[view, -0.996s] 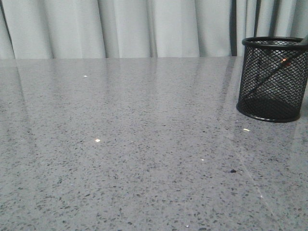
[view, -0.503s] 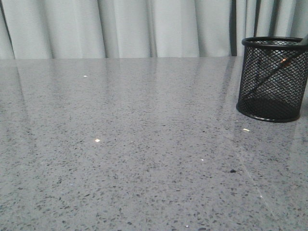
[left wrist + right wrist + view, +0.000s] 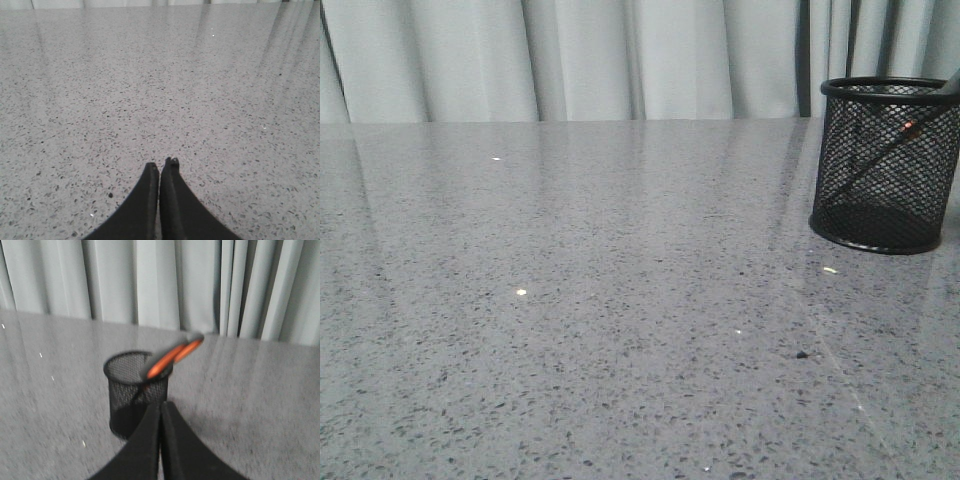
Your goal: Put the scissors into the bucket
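Since the scissors already stand inside the bucket, blades down and handles leaning out over the rim, the placement step appears complete. The bucket stands upright near the far right corner of the bench. The right gripper is clenched on nothing, fingers pressed together, positioned clear of the bucket on its near side. The left gripper is likewise clenched and empty above bare bench surface. By the look of it, only arm retraction, if any, is left.
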Tool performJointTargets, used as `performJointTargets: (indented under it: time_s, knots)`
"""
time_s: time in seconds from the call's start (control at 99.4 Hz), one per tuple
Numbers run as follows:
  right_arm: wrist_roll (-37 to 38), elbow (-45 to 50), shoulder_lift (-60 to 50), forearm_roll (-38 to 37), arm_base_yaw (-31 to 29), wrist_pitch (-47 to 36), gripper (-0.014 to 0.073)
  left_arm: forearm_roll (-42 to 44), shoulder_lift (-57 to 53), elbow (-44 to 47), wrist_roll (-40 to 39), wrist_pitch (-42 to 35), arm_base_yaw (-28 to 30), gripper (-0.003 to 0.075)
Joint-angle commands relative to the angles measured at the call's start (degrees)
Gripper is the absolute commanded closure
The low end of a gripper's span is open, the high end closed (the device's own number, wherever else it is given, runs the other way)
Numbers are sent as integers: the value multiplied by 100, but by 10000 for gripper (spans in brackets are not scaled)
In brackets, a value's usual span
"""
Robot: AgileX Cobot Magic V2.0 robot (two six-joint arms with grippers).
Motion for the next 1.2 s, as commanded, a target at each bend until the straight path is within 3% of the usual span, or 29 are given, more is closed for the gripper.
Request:
performJointTargets:
  time_s: [0.0, 0.392, 0.523, 0.694, 1.187]
  knots:
    - [-27, 167, -64, -314, -101, -450, 638, -95, -154, 230, 14, -266, 15, 740]
    - [1068, 1875, -92, -391, -1096, -1898, 638, -95, -154, 230, 14, -266, 15, 740]
    - [1128, 2176, -103, -391, -1096, -1938, 638, -95, -154, 230, 14, -266, 15, 740]
    - [1128, 2172, -103, -391, -1096, -1195, 638, -95, -154, 230, 14, -266, 15, 740]
    - [1128, 2172, -103, -377, -1096, -1256, 638, -95, -154, 230, 14, -266, 15, 740]
